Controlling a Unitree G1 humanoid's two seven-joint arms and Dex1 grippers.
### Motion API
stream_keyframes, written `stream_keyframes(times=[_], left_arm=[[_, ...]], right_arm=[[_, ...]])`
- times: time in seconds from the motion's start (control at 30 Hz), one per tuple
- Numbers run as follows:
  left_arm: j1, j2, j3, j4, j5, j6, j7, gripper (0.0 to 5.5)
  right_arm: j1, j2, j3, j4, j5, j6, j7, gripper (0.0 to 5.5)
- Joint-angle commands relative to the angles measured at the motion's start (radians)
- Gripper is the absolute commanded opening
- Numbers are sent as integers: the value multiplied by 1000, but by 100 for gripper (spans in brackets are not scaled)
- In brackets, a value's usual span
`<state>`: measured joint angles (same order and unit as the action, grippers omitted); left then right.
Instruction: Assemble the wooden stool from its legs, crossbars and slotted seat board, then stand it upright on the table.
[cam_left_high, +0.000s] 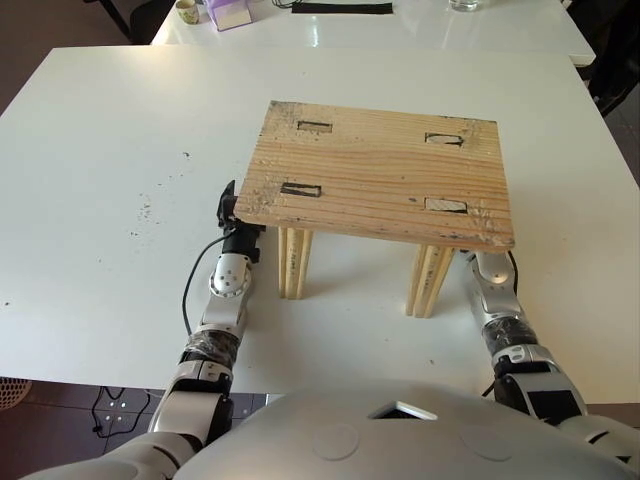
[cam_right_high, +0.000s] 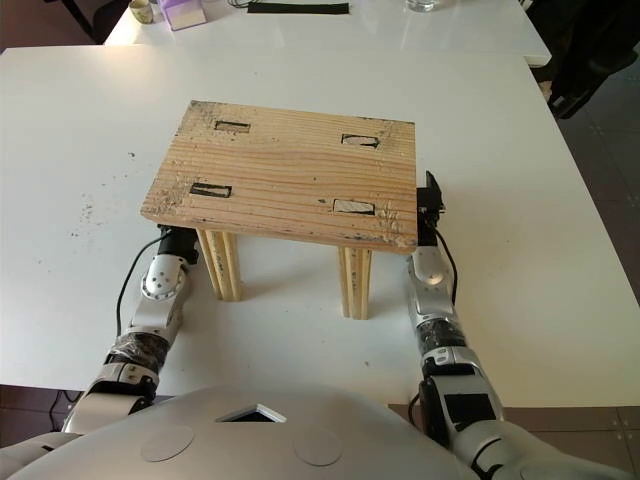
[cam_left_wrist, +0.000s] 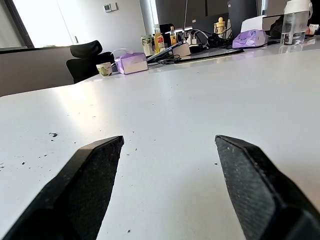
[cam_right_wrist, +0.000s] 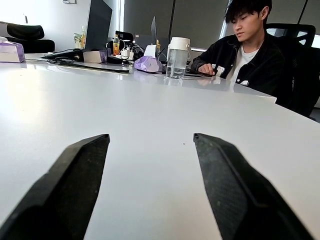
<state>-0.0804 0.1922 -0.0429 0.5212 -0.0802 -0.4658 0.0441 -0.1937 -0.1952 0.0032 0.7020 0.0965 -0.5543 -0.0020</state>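
Silver arms (cam_left_high: 228, 280), black cables (cam_left_high: 185, 300), black pincers (cam_left_wrist: 167, 145) (cam_right_wrist: 150, 137).

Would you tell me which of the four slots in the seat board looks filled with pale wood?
The near-right slot, on the robot's right: pale wood fills it, while the far-right one shows pale wood with a dark mark across it and the two left ones look darker.

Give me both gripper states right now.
Left gripper: open, holding nothing.
Right gripper: open, holding nothing.
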Motion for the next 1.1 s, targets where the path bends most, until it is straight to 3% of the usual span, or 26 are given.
stream_keyframes(times=[0.03,0.5,1.1], left_arm=[[-14,-20,22,66,38,-14,14,341],[-130,-85,64,261,118,-100,113,341],[-218,-61,93,391,143,-156,132,341]], right_arm=[[-63,10,-19,72,-14,-16,31,311],[-182,-46,-36,312,-119,-38,55,311],[-245,-82,-92,431,-129,-65,70,311]])
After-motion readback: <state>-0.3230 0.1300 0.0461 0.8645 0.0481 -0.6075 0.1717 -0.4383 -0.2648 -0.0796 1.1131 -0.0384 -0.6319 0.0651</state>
